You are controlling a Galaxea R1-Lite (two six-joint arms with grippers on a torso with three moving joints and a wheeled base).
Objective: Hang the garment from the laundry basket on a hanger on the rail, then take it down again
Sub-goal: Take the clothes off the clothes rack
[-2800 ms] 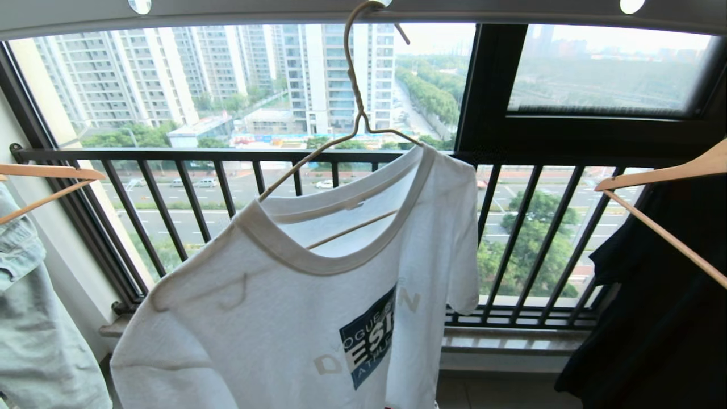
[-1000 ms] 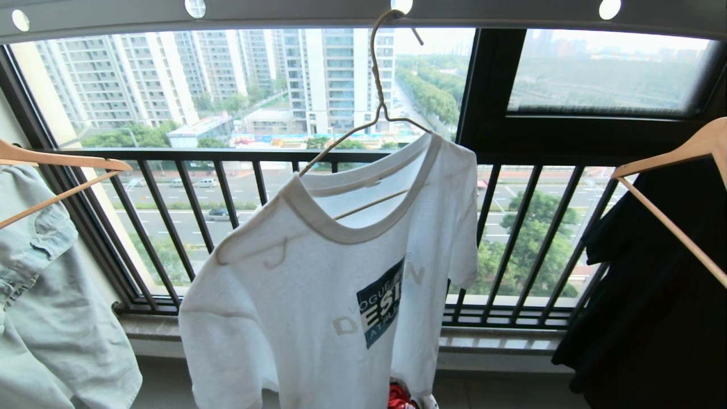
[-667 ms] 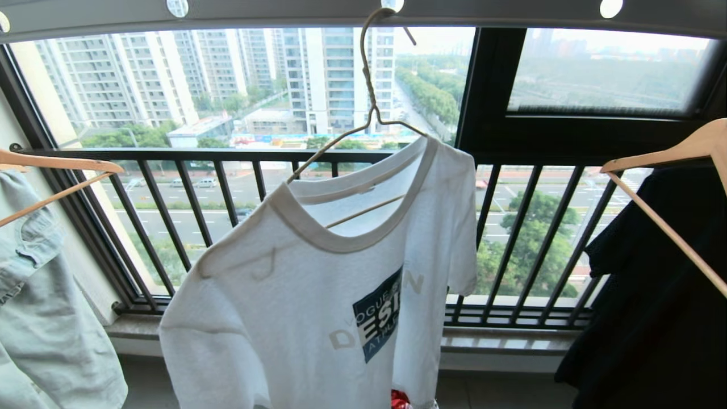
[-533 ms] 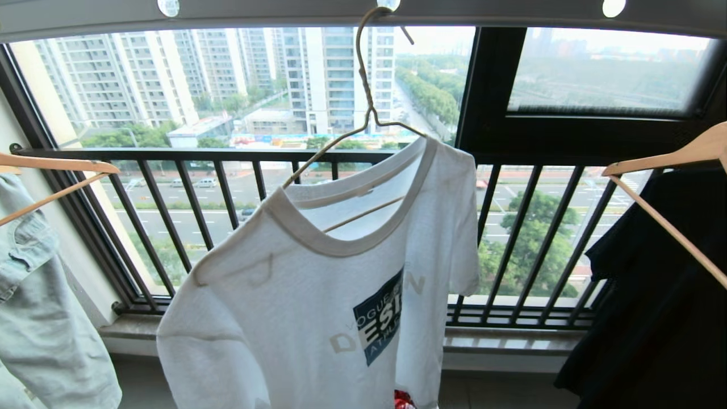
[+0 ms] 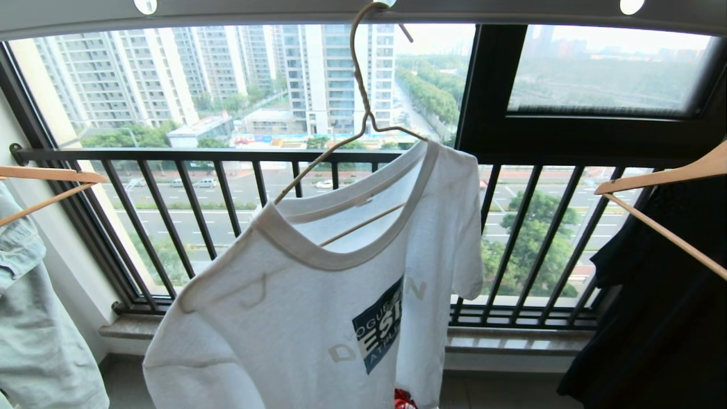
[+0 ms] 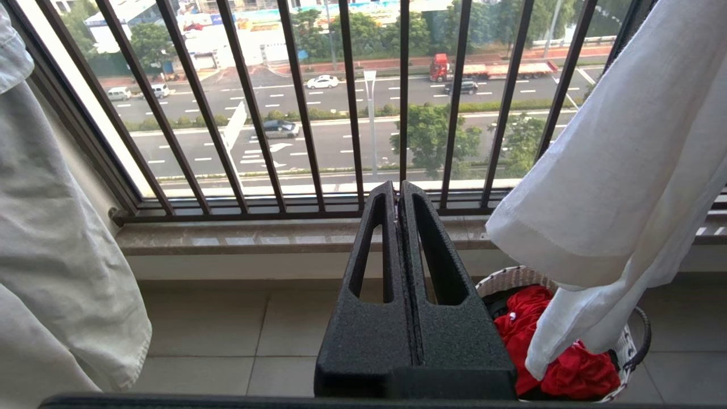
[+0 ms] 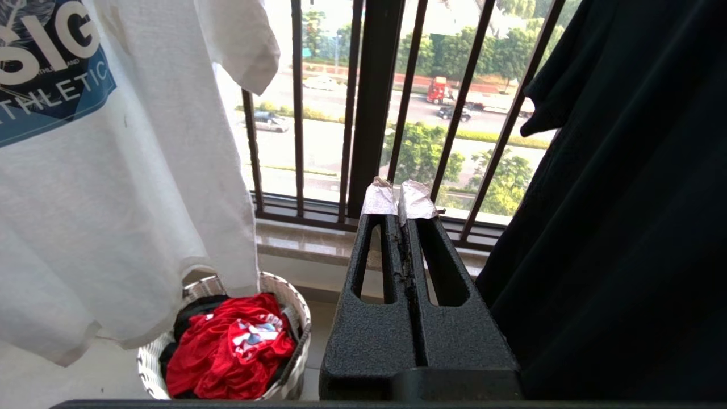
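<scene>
The garment, a white T-shirt with a dark blue chest print, hangs on the thin cream hanger. The hanger's hook sits in a hole of the grey rail overhead. Neither arm shows in the head view. In the left wrist view my left gripper is shut and empty, low beside the garment's sleeve and above the laundry basket. My right gripper, its tips wrapped in tape, is shut on nothing, between the garment and a black cloth, with the laundry basket on the floor below.
A pale denim garment hangs on a wooden hanger at the left, and a black garment on another at the right. The black barred window railing and a stone sill lie straight ahead. Red cloth fills the basket.
The rail and its hanging clothes have swung a little nearer in the head view, while the camera has stayed still. The shirt stays on its hanger on the rail.
</scene>
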